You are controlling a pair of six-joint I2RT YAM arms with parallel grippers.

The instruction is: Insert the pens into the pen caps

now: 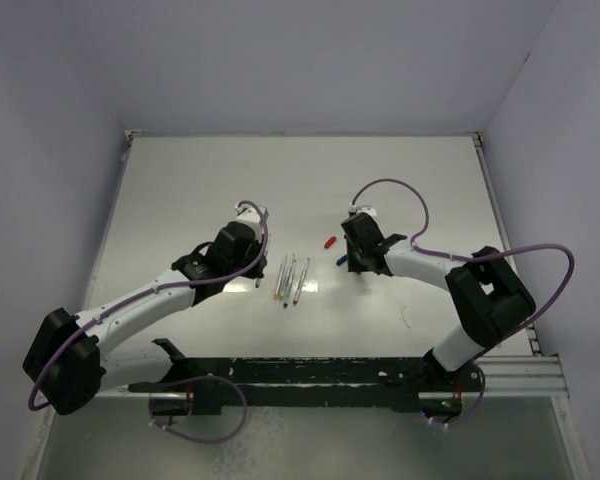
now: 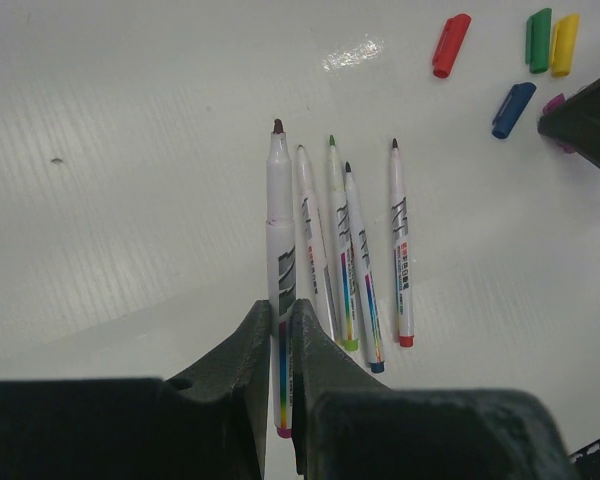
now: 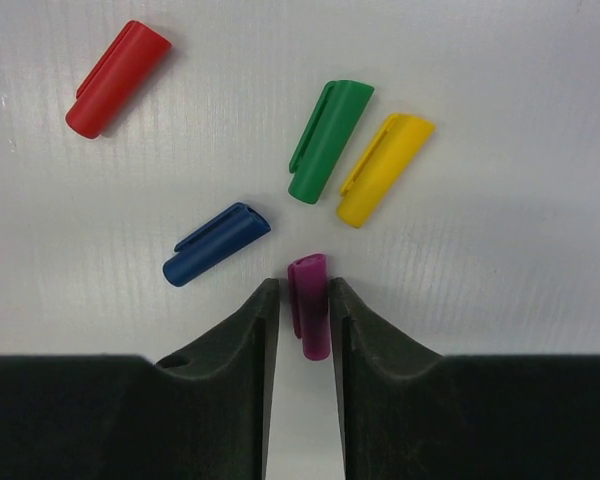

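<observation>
My left gripper (image 2: pixel 282 305) is shut on a grey-white pen (image 2: pixel 279 210) with a purple end, its tip pointing away. Several more pens (image 2: pixel 362 270) lie side by side just right of it, seen from above at the table's middle (image 1: pixel 292 280). The pen caps lie loose on the table: red (image 3: pixel 117 78), green (image 3: pixel 329 141), yellow (image 3: pixel 384 168), blue (image 3: pixel 216 243). My right gripper (image 3: pixel 304 284) straddles the purple cap (image 3: pixel 309 300). Its right finger touches the cap and a narrow gap shows at the left finger. The cap rests on the table.
The white table (image 1: pixel 230 190) is ringed by pale walls. The right arm's finger (image 2: pixel 590 120) shows as a dark shape beside the caps in the left wrist view. A black rail (image 1: pixel 310 375) runs along the near edge between the arm bases.
</observation>
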